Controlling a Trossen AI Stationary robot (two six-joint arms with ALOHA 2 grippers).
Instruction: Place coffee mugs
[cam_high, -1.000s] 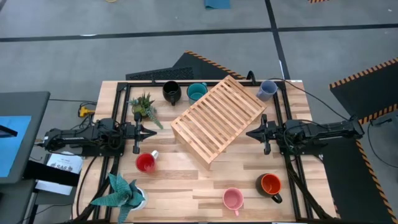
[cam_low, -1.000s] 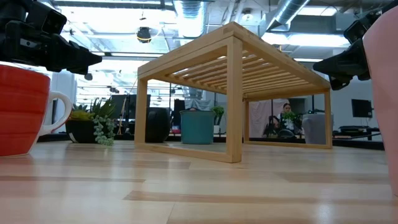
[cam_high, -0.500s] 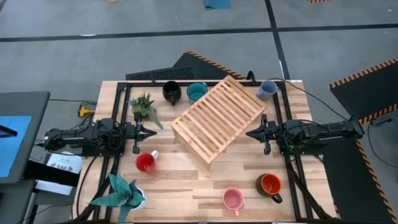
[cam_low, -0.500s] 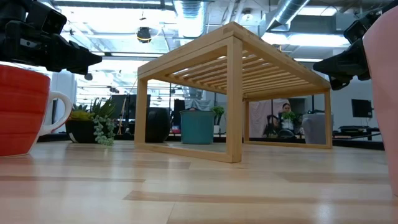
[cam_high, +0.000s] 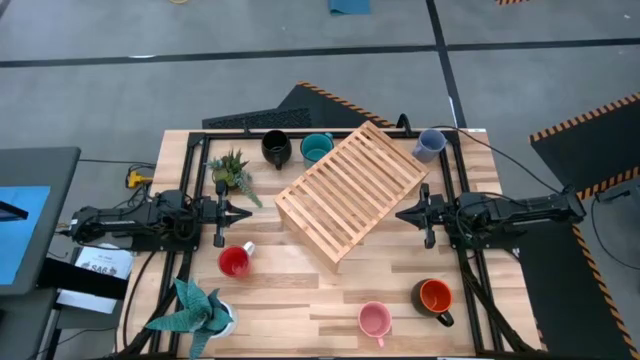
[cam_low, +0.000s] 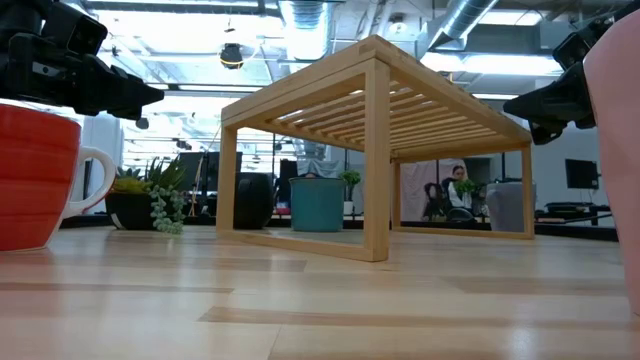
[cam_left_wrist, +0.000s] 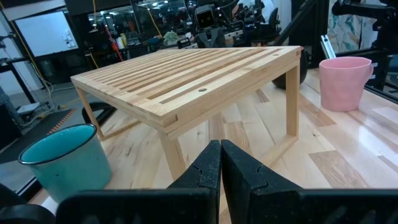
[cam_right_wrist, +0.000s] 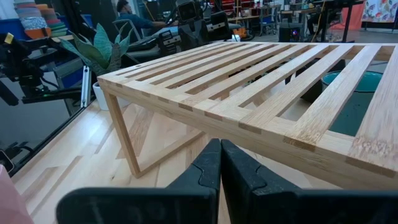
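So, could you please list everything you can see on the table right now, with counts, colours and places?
slatted rack: one, light wood, table centre, set at an angle.
mugs at the far edge: three; black mug, teal mug, lavender-blue mug.
mugs on the near side: three; red mug, pink mug, orange-red mug with black handle.
potted plants: two, green; one far left, one at the near left corner.
left gripper: shut, empty, left of the rack.
right gripper: shut, empty, right of the rack.
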